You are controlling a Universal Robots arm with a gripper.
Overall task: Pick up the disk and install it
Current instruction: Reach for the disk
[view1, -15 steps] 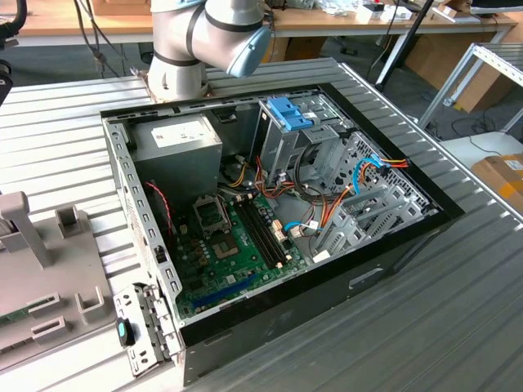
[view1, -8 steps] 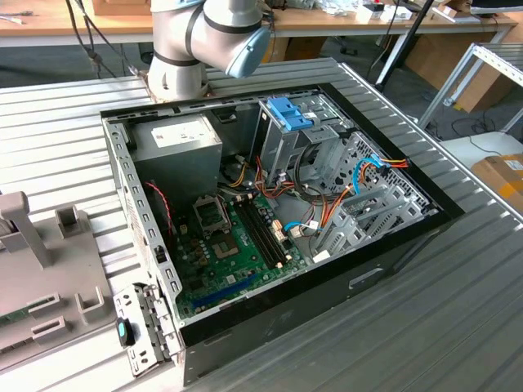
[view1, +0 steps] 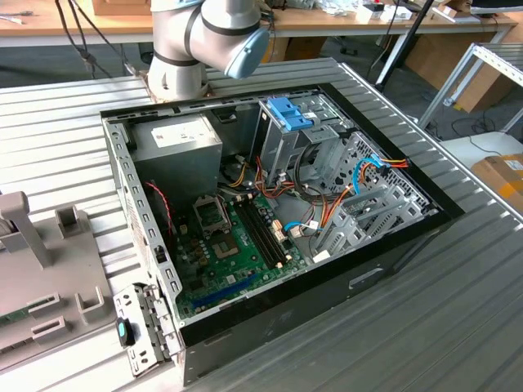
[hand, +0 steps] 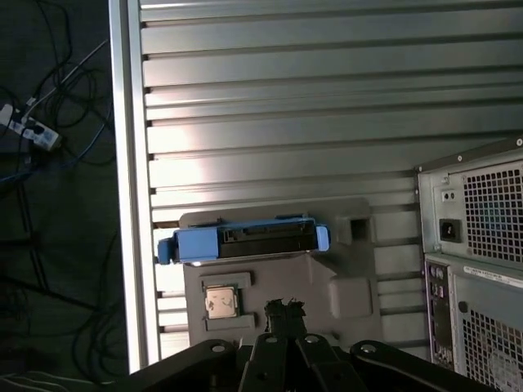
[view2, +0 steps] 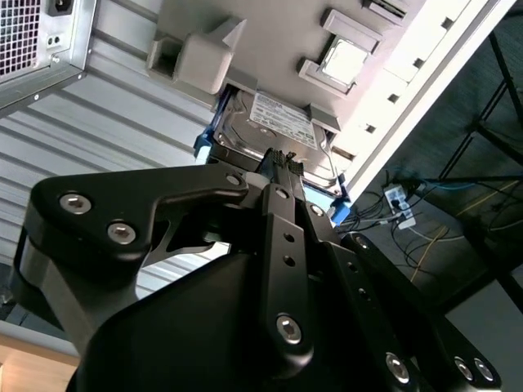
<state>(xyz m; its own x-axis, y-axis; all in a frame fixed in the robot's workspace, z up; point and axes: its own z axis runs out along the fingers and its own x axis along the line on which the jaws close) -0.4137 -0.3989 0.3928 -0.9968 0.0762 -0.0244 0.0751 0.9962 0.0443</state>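
Second wrist view looked along the black metal pincer (view2: 282,158), its fingertips clenched together on nothing, poised near the disk (view2: 276,129), a flat dark metal hard drive with a white label and blue plastic rails. The disk lay in a pale grey plastic holder (view2: 204,57) on the ribbed silver metal tabletop (view2: 106,122), close to the tabletop's edge. A small square silver processor chip (view2: 345,62) sat in the same holder. In the exterior view, a black open computer case (view1: 327,302) lay on its side on the tabletop, its green motherboard (view1: 221,261) exposed, with the grey robot arm (view1: 204,41) behind it.
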